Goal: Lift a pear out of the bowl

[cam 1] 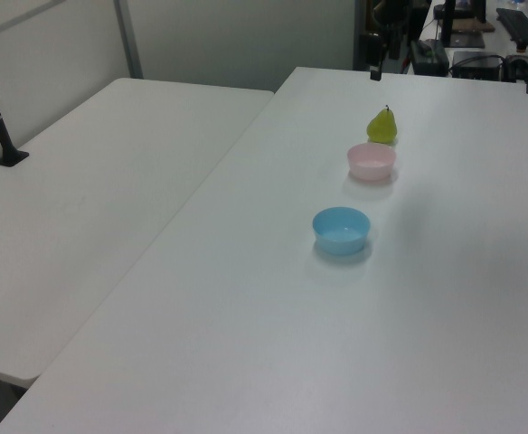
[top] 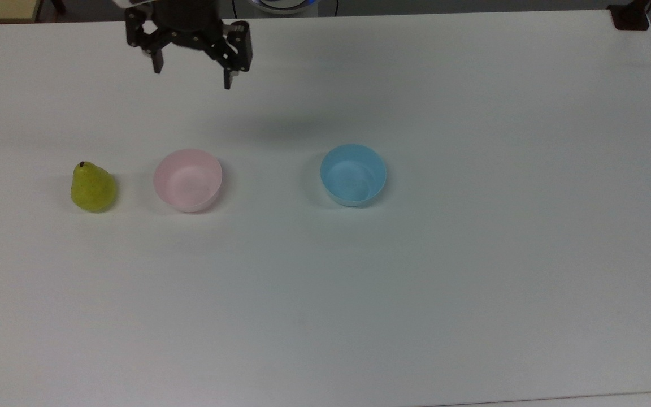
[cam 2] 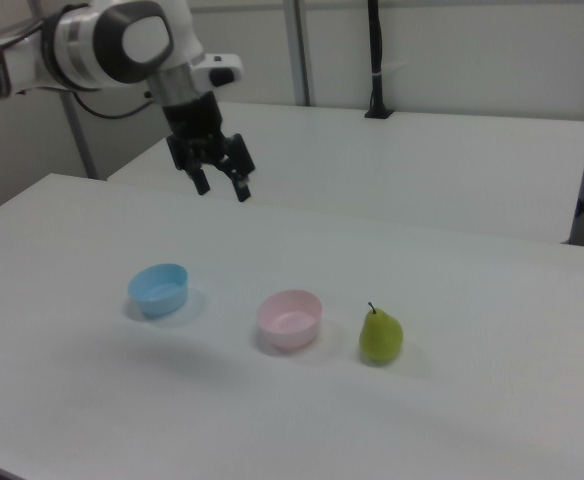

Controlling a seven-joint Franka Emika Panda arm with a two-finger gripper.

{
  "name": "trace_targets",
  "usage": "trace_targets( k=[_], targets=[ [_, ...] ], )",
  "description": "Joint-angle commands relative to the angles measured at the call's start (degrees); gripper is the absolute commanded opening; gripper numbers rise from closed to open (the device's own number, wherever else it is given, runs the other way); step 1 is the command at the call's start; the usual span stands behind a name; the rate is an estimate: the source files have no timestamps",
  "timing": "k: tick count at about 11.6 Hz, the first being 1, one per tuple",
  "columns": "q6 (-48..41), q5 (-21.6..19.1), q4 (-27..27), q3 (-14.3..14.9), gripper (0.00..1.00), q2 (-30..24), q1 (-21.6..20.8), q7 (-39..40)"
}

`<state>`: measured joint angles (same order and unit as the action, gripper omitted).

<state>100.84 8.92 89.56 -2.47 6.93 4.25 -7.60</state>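
Though listed as in the bowl (top: 188,180), pear (top: 92,187) stands upright on the counter (top: 472,254) just beside it. Light, rigid, smooth; grip across the wide belly. Gripper (top: 192,72) raised well apart, jaws released.

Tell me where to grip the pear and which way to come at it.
Judging by its pose, grip the pear across its wide lower body, coming straight down with the hand open. It stands upright on the table, stem up, apart from the pink bowl, so both flanks are free.

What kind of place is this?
Probably a robotics lab: a robot arm's gripper hangs over a bare white table set with a pear, a pink bowl and a blue bowl.
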Motion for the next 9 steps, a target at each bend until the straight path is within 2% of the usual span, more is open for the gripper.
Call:
trace_targets(
  k=[1,3,9],
  targets=[
    [-3.53,-3.72,1.85,1.15,1.00,-3.23,-3.90,-3.39],
    [-5.73,-5.40,1.94,2.02,1.00,-4.38,-6.00,-2.86],
    [-6.18,-5.58,2.29,2.03,1.00,-4.47,-6.10,-2.42]
  ],
)
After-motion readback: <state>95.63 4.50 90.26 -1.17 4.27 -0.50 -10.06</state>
